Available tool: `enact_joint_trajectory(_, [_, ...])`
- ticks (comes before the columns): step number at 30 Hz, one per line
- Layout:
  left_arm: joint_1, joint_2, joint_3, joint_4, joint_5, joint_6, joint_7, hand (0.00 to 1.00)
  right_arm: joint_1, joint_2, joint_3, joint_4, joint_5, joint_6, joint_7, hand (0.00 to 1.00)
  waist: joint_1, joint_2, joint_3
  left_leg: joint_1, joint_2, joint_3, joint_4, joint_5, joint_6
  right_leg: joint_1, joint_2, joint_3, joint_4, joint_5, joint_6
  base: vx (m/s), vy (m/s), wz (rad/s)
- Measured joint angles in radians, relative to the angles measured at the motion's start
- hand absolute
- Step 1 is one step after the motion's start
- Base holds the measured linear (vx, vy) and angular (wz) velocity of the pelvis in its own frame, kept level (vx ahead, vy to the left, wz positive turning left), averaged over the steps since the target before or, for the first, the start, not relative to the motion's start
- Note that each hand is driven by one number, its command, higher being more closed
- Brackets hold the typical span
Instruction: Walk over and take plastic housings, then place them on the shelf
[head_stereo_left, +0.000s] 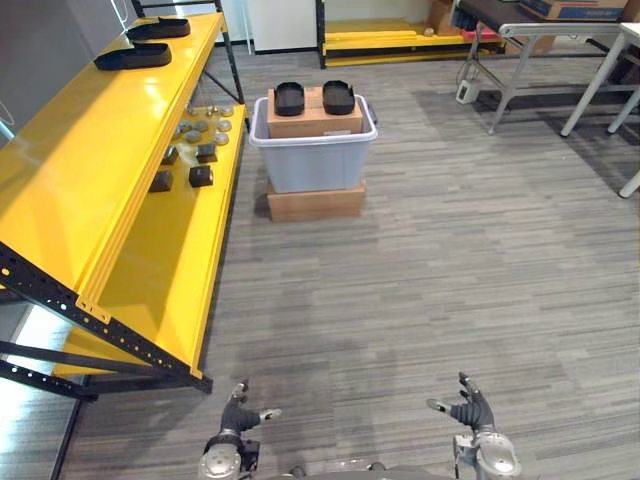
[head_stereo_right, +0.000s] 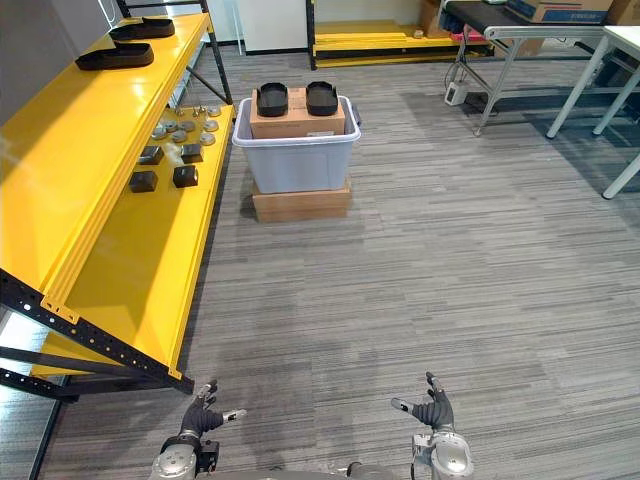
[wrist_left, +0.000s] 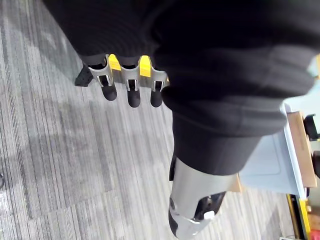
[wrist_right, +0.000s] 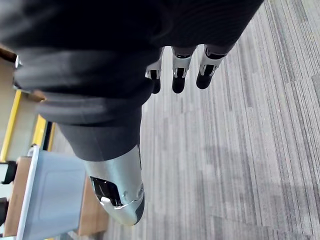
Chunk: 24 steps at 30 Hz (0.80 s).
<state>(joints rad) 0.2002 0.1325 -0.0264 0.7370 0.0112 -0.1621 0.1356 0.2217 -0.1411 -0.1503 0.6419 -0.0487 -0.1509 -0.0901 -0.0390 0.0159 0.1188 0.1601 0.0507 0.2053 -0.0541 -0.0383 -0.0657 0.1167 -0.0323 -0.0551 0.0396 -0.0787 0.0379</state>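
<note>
a grey striped carpet floor runs across the room. low over it, well short of the grey bin, the left hand and the right hand hang apart from each other. each hand's fingers are loose and spread, grasping nothing, with bare carpet past their dark tips in both wrist views.

the grey bin stands well ahead of the hands, on a flat cardboard box that lies on the floor. a second cardboard box fills the bin and rises above its rim. on top of that box lie the task's things, side by side: one black plastic housing on the side toward the yellow shelf and a second plastic housing just beside it, both open side up.

left of the bin, the yellow shelf runs from near the hands to past the bin. its upper level carries two more dark housings at the end beyond the bin. its lower level, level with the bin, holds small metal parts and a few black blocks. right of the bin and farther back stands a grey-legged desk.
</note>
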Motion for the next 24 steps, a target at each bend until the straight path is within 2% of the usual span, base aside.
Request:
enact_joint_trajectory(8, [0.02, 0.004, 0.039, 0.0, -0.004, 0.0, 0.0, 0.0, 0.01, -0.024, -0.023, 0.0, 0.01, 0.001, -0.003, 0.0, 0.0, 0.007, -0.014, -0.003, 0.0, 0.005, -0.036, 0.018, 0.025, -0.015, 0.005, -0.005, -0.006, 0.003, -0.004, -0.04, -0.013, -0.01])
enact_joint_trajectory(24, [0.019, 0.013, 0.04, -0.028, -0.04, 0.0, 0.003, 0.0, -0.018, -0.023, -0.04, 0.0, 0.051, 0.002, -0.021, 0.0, -0.001, -0.002, -0.014, -0.002, -0.001, 0.013, -0.038, 0.018, 0.025, -0.017, 0.005, -0.007, -0.019, 0.003, -0.004, 0.0, -0.009, -0.01])
